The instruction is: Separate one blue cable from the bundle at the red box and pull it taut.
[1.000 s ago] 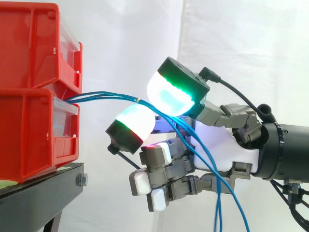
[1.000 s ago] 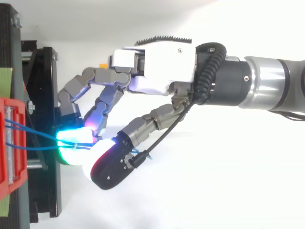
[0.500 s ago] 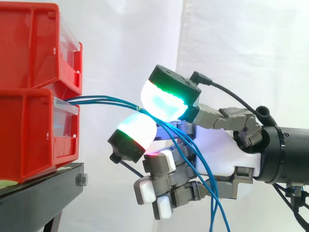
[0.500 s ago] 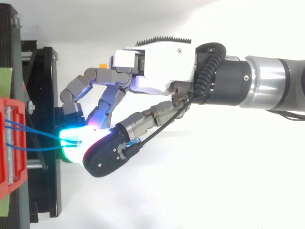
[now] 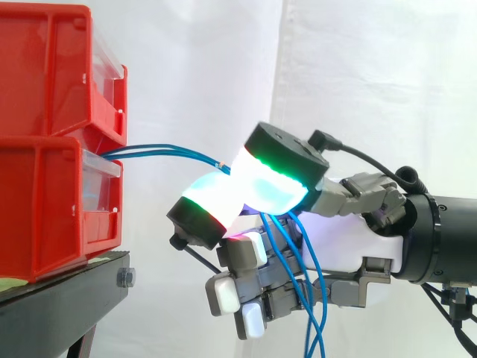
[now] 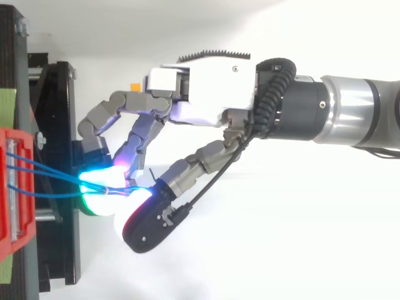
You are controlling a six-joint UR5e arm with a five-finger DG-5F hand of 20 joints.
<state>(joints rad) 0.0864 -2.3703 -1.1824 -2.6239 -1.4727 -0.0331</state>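
Side on, the blue cables (image 5: 168, 148) come out the front of the lower red bin (image 5: 52, 201) and run across to the hand (image 5: 350, 239). Two glowing pads (image 5: 212, 195) squeeze them there (green and cyan glow), and the loose ends dangle past the palm. From above, the cables fan out at the bin and meet in that pinch, by the black stand (image 6: 59, 125)'s edge.

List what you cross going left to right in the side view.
red bins → blue cables → hand, pinching the cables → arm at the right edge
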